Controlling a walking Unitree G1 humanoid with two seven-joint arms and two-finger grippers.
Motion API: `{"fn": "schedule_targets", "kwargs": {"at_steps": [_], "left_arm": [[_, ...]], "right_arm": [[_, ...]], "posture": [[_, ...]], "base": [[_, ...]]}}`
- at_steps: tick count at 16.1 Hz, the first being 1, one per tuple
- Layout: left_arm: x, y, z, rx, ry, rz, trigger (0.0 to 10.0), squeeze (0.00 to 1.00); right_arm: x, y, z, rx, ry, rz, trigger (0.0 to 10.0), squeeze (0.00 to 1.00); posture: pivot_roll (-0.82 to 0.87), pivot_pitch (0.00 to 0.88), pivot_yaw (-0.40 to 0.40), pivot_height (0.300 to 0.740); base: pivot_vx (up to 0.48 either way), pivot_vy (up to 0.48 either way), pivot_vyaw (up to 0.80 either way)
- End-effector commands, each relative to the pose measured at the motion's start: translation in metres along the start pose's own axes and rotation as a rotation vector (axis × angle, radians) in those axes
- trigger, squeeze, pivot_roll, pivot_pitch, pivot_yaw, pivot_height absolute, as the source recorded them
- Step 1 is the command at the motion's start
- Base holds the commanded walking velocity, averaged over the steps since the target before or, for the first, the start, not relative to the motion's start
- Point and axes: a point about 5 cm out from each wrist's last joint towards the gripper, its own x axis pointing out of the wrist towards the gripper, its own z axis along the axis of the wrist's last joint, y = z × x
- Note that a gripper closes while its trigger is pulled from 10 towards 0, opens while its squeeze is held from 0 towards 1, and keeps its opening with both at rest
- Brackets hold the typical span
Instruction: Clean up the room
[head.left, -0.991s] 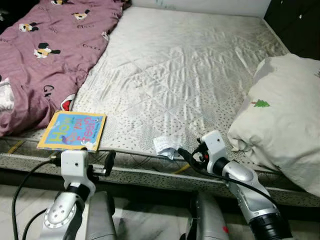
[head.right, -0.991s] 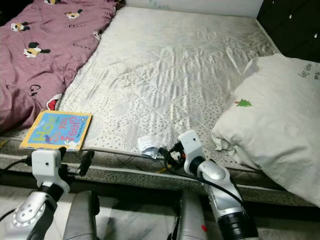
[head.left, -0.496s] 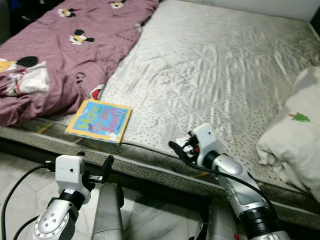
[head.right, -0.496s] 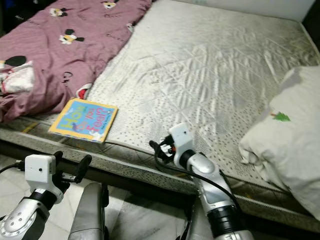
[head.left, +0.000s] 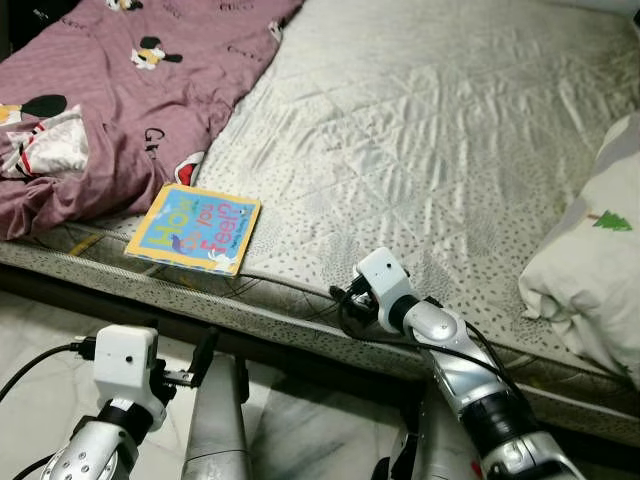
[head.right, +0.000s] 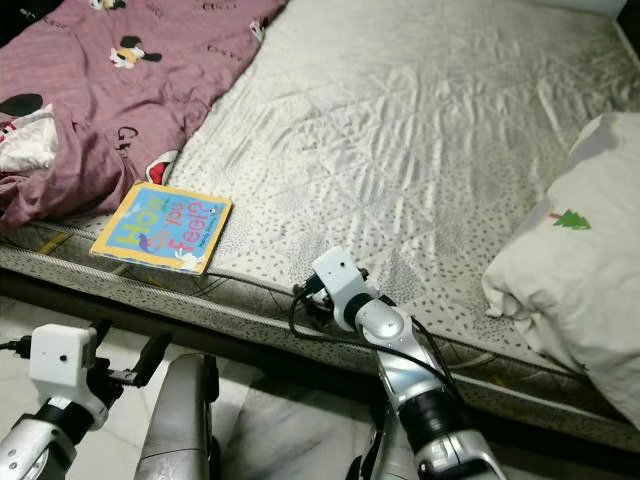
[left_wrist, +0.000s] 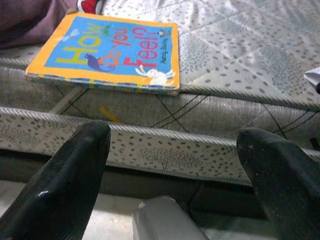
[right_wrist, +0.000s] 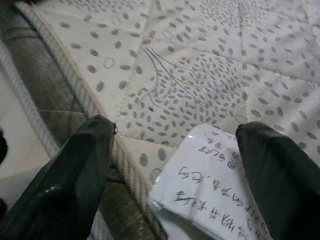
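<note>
A white paper slip (right_wrist: 210, 197) with handwriting lies at the front edge of the mattress (head.left: 430, 120). My right gripper (head.left: 342, 298) is over that edge, open, and the right wrist view has the slip between its two black fingers (right_wrist: 70, 180), not touching them. A blue and orange picture book (head.left: 195, 228), titled "How Do You Feel?", lies flat near the same edge, further left. My left gripper (head.right: 125, 345) hangs open below the bed side, pointing towards the book (left_wrist: 107, 52), with nothing in it.
A purple blanket (head.left: 100, 100) with cartoon mice covers the bed's left part, with a crumpled white cloth (head.left: 45, 150) on it. A white pillow (head.left: 590, 260) with a small tree print sits at the right. Tiled floor (head.left: 40, 340) and my own legs (head.left: 215, 420) are below.
The camera has turned left, so the whole picture shifted. My right gripper has moved onto the paper slip, which now sits between its fingers. The left gripper has moved a little at about the same height.
</note>
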Motion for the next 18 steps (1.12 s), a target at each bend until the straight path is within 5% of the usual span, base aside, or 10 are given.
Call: {"fn": "schedule_targets", "kwargs": {"at_steps": [1,5,7,8,9,10,17,18], "left_arm": [[-0.004,-0.001,0.002,0.006,0.007,0.000,10.0,0.00],[-0.010,-0.004,0.005,0.025,0.014,-0.018,10.0,0.00],[-0.012,-0.002,0.005,0.028,0.023,-0.014,10.0,0.00],[-0.012,-0.002,0.005,0.029,0.026,-0.013,10.0,0.00],[-0.012,-0.002,0.005,0.028,0.027,-0.013,10.0,0.00],[-0.011,-0.003,0.005,0.026,0.028,-0.017,10.0,0.00],[-0.004,-0.005,0.005,0.025,0.029,-0.027,10.0,0.00],[-0.003,-0.005,0.005,0.024,0.030,-0.027,10.0,0.00]], "right_arm": [[0.003,-0.004,0.004,-0.027,-0.011,-0.024,10.0,0.00],[0.013,-0.019,0.005,-0.148,0.014,-0.119,10.0,0.00],[0.010,-0.029,-0.003,-0.201,0.056,-0.153,5.8,0.00],[0.008,-0.033,-0.008,-0.233,0.073,-0.159,0.0,0.00],[0.007,-0.035,-0.011,-0.243,0.087,-0.155,0.0,0.00],[0.002,-0.041,-0.021,-0.263,0.129,-0.162,10.0,0.00],[-0.011,-0.066,-0.036,-0.288,0.185,-0.247,10.0,0.00],[-0.013,-0.070,-0.038,-0.310,0.197,-0.260,0.0,0.00]], "posture": [[0.25,0.239,-0.032,0.532],[0.27,0.260,-0.026,0.532],[0.27,0.264,-0.025,0.532],[0.27,0.264,-0.025,0.532],[0.27,0.264,-0.025,0.532],[0.27,0.262,-0.025,0.532],[0.25,0.246,-0.029,0.532],[0.25,0.243,-0.030,0.532]], "base": [[0.000,0.000,0.00],[0.000,0.000,0.00],[0.000,0.000,0.00],[0.000,0.000,0.00],[0.000,0.000,0.00],[0.000,0.000,0.00],[0.000,0.000,0.00],[0.000,0.000,0.00]]}}
